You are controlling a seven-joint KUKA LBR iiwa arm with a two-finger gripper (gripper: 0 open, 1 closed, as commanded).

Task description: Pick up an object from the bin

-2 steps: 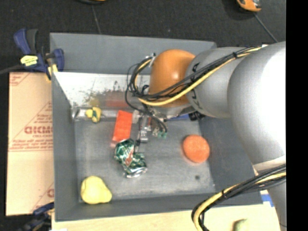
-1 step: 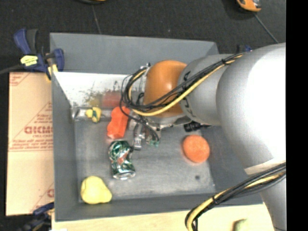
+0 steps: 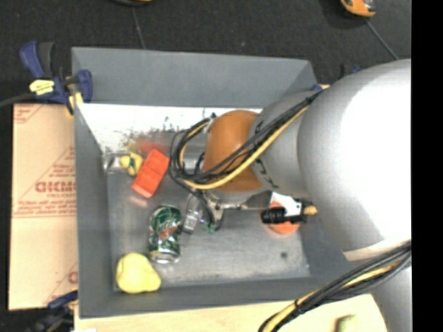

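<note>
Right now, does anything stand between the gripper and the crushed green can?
Nothing visible does. The gripper sits close beside the crushed green can, on its right in the view. The orange block and the yellow lump lie outside that gap.

Gripper [image 3: 202,218] low at centre of bin [image 3: 90,206], just beside crushed green can [image 3: 165,232] — contact unclear. Orange block [image 3: 151,173] beyond; yellow lump [image 3: 137,274] near front-left corner.

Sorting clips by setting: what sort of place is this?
Probably a robotics lab: a robot arm reaches into a grey metal bin of odd test items, like a crushed can and orange block.
</note>
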